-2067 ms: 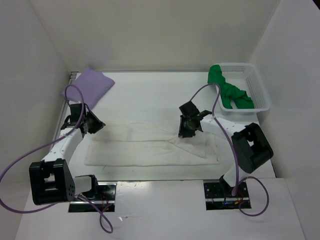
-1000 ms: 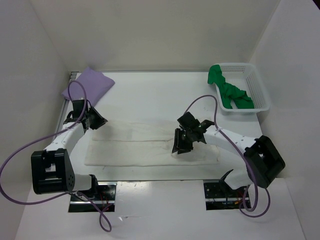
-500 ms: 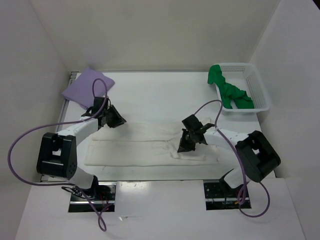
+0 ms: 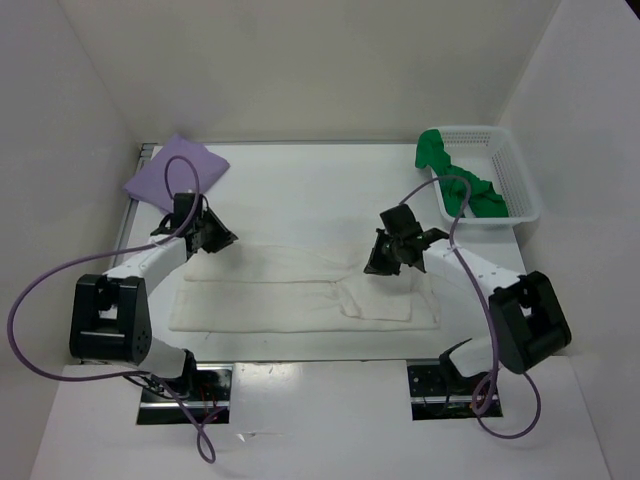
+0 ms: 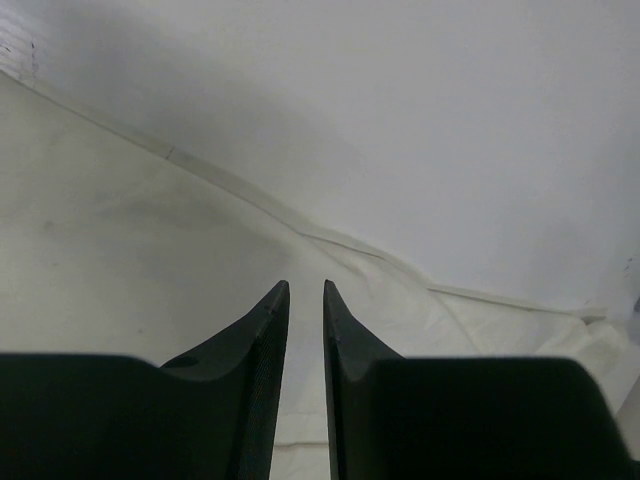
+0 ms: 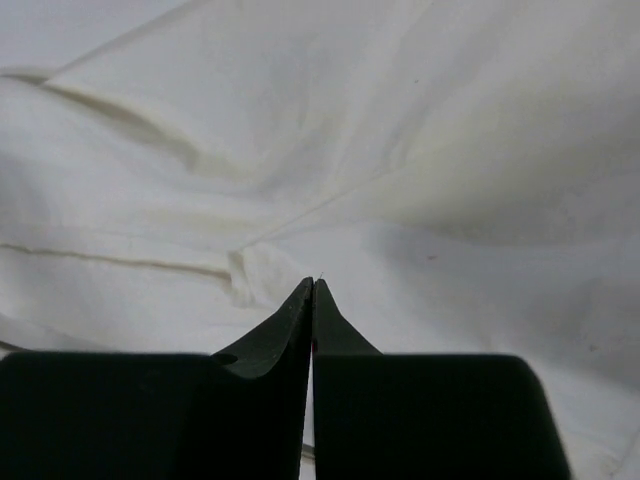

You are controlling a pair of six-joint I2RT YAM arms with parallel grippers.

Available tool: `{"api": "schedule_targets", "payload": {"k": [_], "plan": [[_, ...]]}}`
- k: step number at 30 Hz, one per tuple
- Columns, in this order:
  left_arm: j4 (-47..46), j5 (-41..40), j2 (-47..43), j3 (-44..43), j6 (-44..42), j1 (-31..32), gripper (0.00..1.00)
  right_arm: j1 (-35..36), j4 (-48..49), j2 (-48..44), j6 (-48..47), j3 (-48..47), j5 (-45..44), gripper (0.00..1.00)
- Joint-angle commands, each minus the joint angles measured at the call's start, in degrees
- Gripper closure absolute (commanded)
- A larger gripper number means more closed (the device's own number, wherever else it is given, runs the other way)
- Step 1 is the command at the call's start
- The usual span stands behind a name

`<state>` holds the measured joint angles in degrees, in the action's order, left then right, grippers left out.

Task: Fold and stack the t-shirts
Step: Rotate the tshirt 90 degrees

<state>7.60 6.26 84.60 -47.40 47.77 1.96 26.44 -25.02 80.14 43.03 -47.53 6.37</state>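
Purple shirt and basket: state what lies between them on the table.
Only bare table between the purple shirt and the basket, per the top view; the white shirt lies nearer the arms.

White booth seen from the top cam. Back wall point(image 4: 320, 70) is plain white and smooth. L-side wall point(image 4: 50, 200) & R-side wall point(image 4: 590, 150) are the same white, slanting in toward the back. Corners are slightly darker. Table point(image 4: 300, 190) has a white matte top, boxed in by walls on 3 sides, w/ a thin metal strip point(image 4: 127, 218) along its L edge. In front is a white ledge point(image 4: 320, 440) w/ 2 dark cutouts point(image 4: 215, 385), one per side. Light is soft & even, shadows are faint. Bright glare line point(image 4: 300, 367) along the table's near edge.
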Motion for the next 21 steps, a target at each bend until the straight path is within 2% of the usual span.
{"api": "schedule_targets", "payload": {"k": [1,6,13,18,21], "plan": [[-0.5,-1.9,-1.4,-1.6,-1.9,0.1,0.73,-1.5,1.2,4.0,-2.0,-1.3,-2.3,0.98],[-1.2,1.5,5.3,1.9,-1.4,-1.1,0.73,-2.0,6.5,10.9,0.2,-1.3,-4.0,1.00],[1.3,4.1,6.7,4.4,-0.7,-5.5,0.73,-3.1,9.5,19.4,1.3,-4.5,-4.5,1.00],[4.5,7.6,2.6,7.4,-1.9,-11.0,0.73,-3.1,10.2,24.4,0.6,-10.1,-4.5,1.00],[7.2,10.0,-2.1,8.6,-2.4,-13.7,0.73,-3.1,8.9,30.8,-1.5,-18.2,-4.5,0.99]]}}
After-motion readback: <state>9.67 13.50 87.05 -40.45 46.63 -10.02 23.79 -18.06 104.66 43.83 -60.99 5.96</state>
